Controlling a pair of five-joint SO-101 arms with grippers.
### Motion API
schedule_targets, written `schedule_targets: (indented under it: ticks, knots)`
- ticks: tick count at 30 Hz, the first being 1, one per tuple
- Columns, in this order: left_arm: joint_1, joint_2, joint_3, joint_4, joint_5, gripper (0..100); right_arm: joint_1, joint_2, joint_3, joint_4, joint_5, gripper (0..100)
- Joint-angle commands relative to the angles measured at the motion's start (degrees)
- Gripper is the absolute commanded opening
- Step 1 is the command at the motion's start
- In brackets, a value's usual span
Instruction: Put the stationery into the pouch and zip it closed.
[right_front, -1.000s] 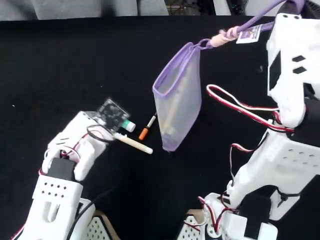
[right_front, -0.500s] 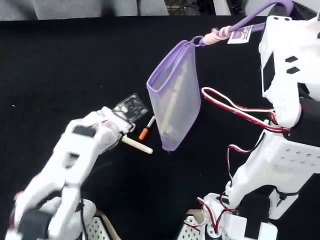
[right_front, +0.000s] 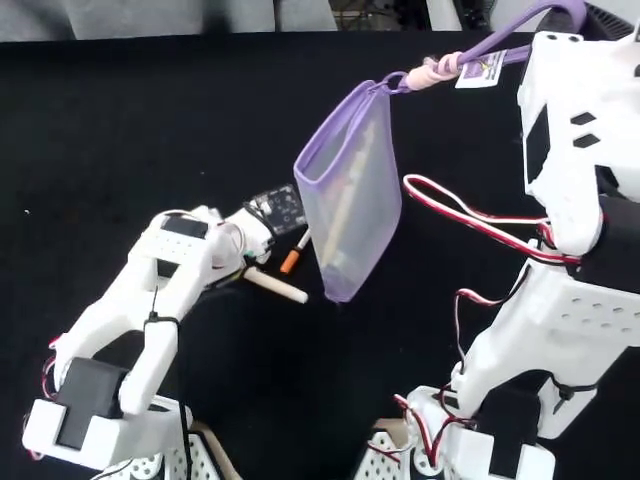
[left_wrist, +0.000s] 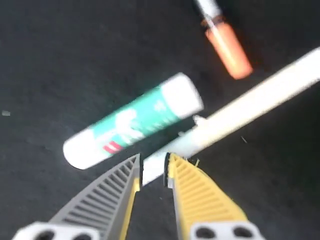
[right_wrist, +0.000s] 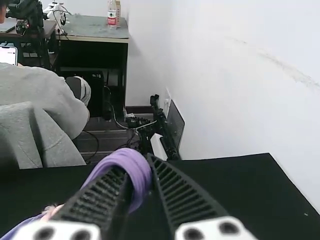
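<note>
Yellow on one side and grey on the other, the left tool is opening over the very end of the white pen, its jaws almost together with only the pen's tip between them. That is not yet a hold. I would judge it best to lift slowly and keep the pen level, since a grip so far out on the end lets the long free part swing or slip. The glue stick lies just beside the pen, near the jaws, so the lift should go straight up to avoid rolling it. The orange-capped marker lies a little beyond, apart from both.

The pouch hangs above the desk with its mouth open, close to the left arm's wrist, and something pale and long already shows through its clear side. The right tool is clamped on the pouch's purple strap and holds the pouch up by it. The pen should go in tip first and be let go only once it is well inside. The zip is not yet closed.

A black cloth covers the desk. The room has a plain white wall, a dark table with a bottle on it, and cables on the floor.
</note>
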Motion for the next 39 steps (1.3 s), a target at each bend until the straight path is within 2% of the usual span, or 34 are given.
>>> schedule_targets:
  ticks: [1,5,9,12,15,20,24,28,33,36,39]
  knots:
    - [-0.5,0.5,-3.8,5.7,-4.6,11,-0.3,-1.8,-0.5,-0.4,0.0,1.1]
    - [-1.1,0.5,-7.3,10.8,-8.9,11,-0.2,-1.8,-0.5,-0.4,0.1,1.1]
    - [-0.9,1.1,-10.9,12.8,-9.7,11,-0.3,-1.8,-0.5,-0.2,0.1,1.1]
    - [-1.2,1.2,-11.7,12.9,-9.8,16,-0.3,-1.8,-0.5,0.0,0.1,1.1]
    - [-1.4,1.3,-11.8,12.4,-9.9,22,-0.2,-1.8,-0.5,0.0,0.1,1.1]
    - [-1.1,1.3,-11.5,12.3,-14.9,23,-0.2,-1.9,-0.5,0.0,0.1,1.1]
    - [-2.1,2.1,-10.4,7.0,-15.5,23,-0.2,-1.9,-0.6,0.0,0.1,1.1]
    - [-2.2,8.8,-11.0,4.2,-15.6,23,-0.2,-1.9,-0.7,0.0,0.1,1.1]
    - [-2.4,17.8,-16.5,4.4,-17.1,23,-0.1,-1.9,-0.7,0.0,0.1,1.1]
    - [-2.2,18.8,-19.1,7.5,-17.1,19,-0.1,-1.9,-0.7,0.0,0.1,1.1]
    - [-2.3,18.5,-21.4,10.1,-17.1,10,-0.1,-1.9,-0.5,0.0,0.1,1.1]
